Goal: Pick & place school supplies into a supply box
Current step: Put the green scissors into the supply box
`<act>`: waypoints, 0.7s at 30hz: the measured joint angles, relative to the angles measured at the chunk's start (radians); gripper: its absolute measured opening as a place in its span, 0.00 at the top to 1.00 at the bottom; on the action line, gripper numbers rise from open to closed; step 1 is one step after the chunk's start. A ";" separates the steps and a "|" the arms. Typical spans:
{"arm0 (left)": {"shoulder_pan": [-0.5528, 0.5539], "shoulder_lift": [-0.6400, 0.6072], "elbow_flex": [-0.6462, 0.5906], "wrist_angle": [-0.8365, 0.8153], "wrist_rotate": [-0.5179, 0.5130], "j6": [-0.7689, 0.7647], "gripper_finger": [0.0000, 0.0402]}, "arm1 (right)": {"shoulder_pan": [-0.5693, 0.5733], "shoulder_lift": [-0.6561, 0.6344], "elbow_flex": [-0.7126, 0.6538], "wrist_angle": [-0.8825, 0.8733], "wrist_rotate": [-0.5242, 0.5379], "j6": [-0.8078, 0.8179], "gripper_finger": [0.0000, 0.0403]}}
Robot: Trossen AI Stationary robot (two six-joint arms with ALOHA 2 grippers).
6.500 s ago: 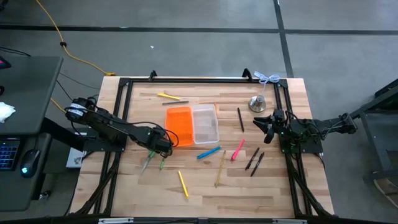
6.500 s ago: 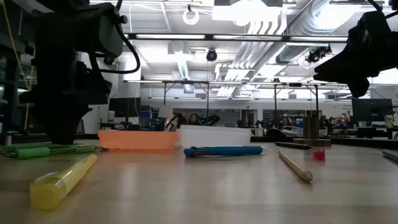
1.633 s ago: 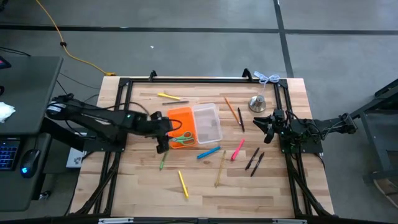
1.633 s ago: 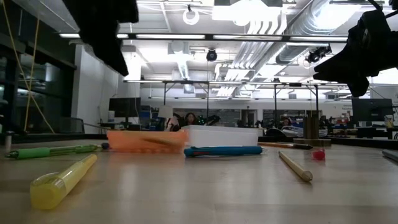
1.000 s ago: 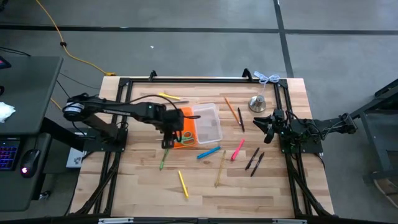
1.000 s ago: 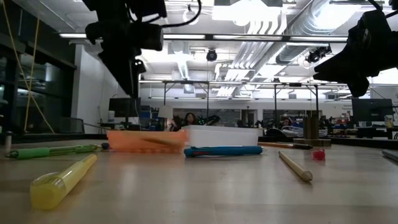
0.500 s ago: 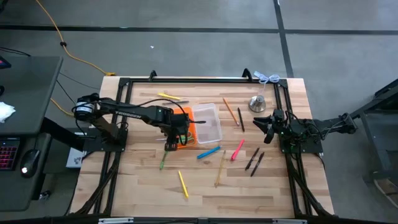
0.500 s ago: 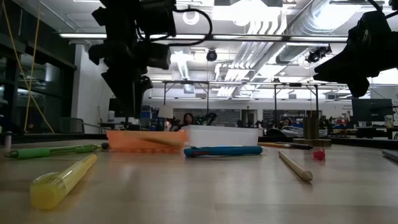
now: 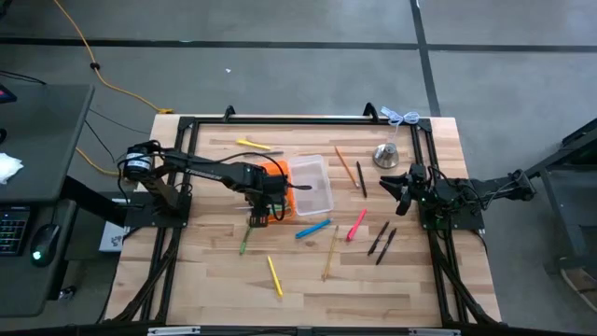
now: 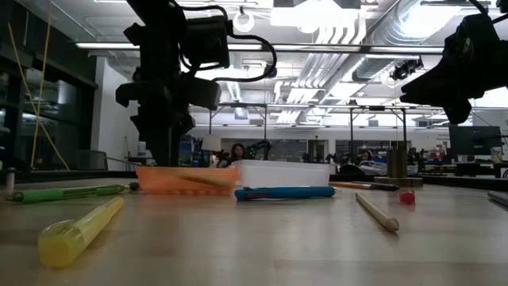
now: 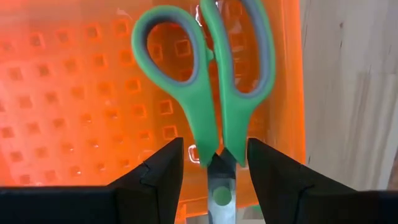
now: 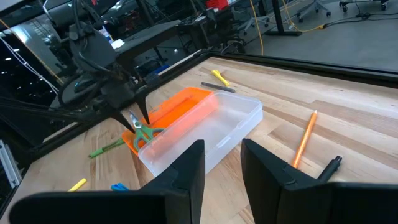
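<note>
Scissors (image 11: pixel 208 87) lying in orange half of supply box (image 9: pixel 300 186); left gripper (image 11: pixel 211 163) hovering above, fingers apart, gripping nothing. Right gripper (image 9: pixel 399 191) waiting at counter (image 9: pixel 308 271) edge, part open, empty. Approx. all pens/pencils remaining outside.

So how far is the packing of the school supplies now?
Early. The green scissors lie in the orange half of the supply box, the open left end effector straddling them. Left on the table: blue pen, pink marker, yellow marker and others. The right end effector waits aside.
</note>
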 joint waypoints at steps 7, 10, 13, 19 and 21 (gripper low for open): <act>0.000 0.000 0.000 -0.001 0.004 -0.001 0.48 | 0.000 0.000 0.000 0.000 0.000 -0.008 0.79; 0.000 0.000 0.000 -0.001 0.015 -0.002 0.48 | 0.000 0.000 0.000 0.000 0.000 -0.010 0.79; 0.000 0.000 0.000 -0.001 0.011 -0.002 0.48 | 0.000 0.000 0.000 0.000 0.000 -0.011 0.79; 0.000 0.000 0.000 -0.001 0.007 0.000 0.48 | 0.000 0.000 0.000 0.000 0.000 -0.011 0.79; 0.000 0.007 0.000 0.001 0.007 0.007 0.48 | 0.000 0.000 0.000 0.000 0.000 -0.011 0.79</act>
